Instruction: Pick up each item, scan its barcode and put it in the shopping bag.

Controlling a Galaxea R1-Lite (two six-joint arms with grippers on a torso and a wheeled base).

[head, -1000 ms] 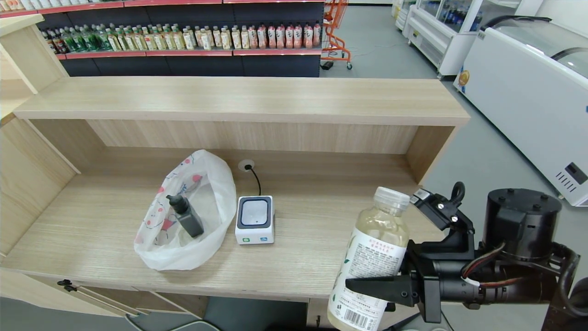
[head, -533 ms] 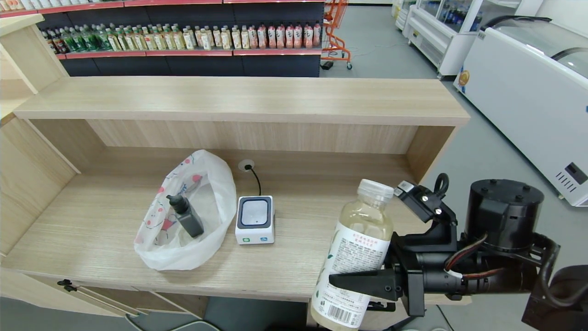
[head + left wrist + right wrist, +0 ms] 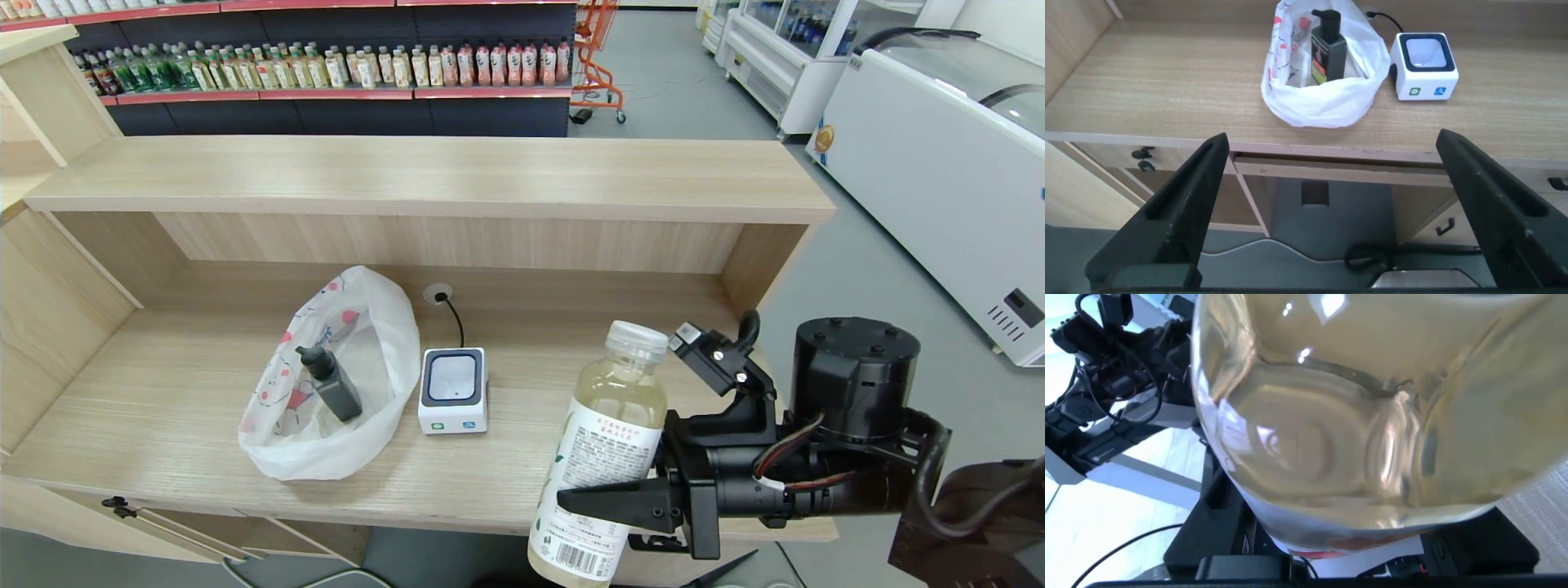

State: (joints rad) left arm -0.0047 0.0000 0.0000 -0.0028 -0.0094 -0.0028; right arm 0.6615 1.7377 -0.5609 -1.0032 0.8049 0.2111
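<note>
Our right tool (image 3: 606,483) is clamped on the bottle (image 3: 611,437), right of the scanner (image 3: 453,389); our left tool (image 3: 1333,140) hangs spread apart, shopping bag (image 3: 382,353) left of the scanner

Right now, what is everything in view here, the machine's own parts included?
counter: one, light wood, in front.
scanner: one, white, on the counter.
shopping bag: one, white with red prints, on the counter, left of the scanner.
pump bottle: one, black, inside the shopping bag.
drink bottle: one, pale yellow liquid with white label, held above the counter's front edge, right of the scanner.
shelf bottles: many, green to pink, on shelves behind the counter.
freezers: at least two, white, far right.
right jaws: one pair, black, shut on the drink bottle.
left jaws: one pair, black, open, empty, before the counter's front.
</note>
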